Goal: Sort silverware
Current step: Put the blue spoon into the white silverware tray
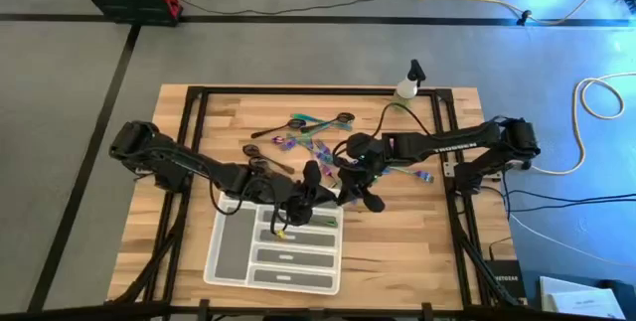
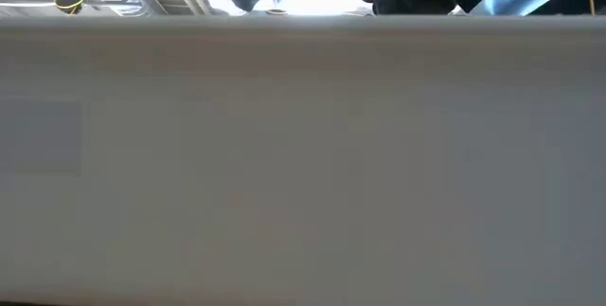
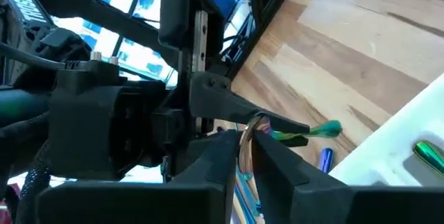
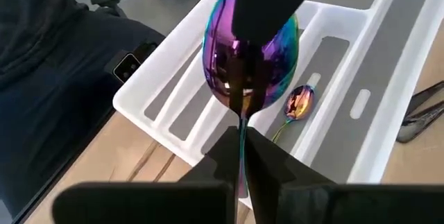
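The right gripper (image 4: 243,137) pinches an iridescent spoon (image 4: 250,50) by its thin neck, bowl ahead above the white tray (image 4: 149,89); light, stiff, slick, so likely to swivel; left gripper (image 3: 248,148) closes on the same spoon's bowl (image 3: 255,121).

The spoon (image 4: 250,50) pinched in the dark right gripper (image 4: 243,156) is iridescent purple, shading to teal and green at its rim. Beyond it the compartment tray (image 4: 156,78) is translucent white with grey floors (one holding a small gold-pink spoon (image 4: 299,103)). The table (image 3: 361,37) is pale striped wood.
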Robot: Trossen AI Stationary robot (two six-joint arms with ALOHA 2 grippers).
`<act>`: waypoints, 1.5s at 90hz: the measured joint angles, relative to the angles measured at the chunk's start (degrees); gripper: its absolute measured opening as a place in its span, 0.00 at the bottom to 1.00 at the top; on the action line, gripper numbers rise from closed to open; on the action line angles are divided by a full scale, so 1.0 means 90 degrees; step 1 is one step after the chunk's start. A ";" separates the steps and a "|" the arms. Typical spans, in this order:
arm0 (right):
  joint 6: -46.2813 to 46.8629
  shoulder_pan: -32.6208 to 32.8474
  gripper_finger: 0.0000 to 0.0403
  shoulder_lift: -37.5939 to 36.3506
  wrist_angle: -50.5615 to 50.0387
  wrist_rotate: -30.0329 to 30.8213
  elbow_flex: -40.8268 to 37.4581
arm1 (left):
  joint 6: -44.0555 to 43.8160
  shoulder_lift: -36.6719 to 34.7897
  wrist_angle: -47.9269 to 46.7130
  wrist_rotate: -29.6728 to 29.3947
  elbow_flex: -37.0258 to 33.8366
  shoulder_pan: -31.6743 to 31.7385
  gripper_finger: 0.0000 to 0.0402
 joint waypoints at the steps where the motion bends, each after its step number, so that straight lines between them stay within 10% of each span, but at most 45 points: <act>1: 0.0000 0.0000 0.00 0.0000 -0.0001 0.0000 0.0000 | 0.0014 0.0000 -0.0005 -0.0022 0.0000 -0.0002 0.05; 41: 0.0282 0.0000 0.03 0.0000 -0.0011 0.0029 0.0000 | 0.0173 0.0000 -0.0091 -0.0157 0.0000 -0.0034 0.00; 75: 0.0336 0.0250 0.41 -0.0063 -0.0062 0.0193 0.0002 | -0.0004 0.0000 -0.0224 -0.0212 0.0000 -0.0050 0.00; 111: -0.0331 0.0250 0.52 -0.1236 -0.1213 0.2249 0.0002 | -0.3096 0.0000 -0.1727 -0.1425 -0.0005 -0.0679 0.00; 135: -0.0101 0.0248 0.52 -0.1345 -0.1206 0.2487 0.0002 | -0.5207 -0.0019 -0.1278 -0.2317 -0.0001 -0.1041 0.00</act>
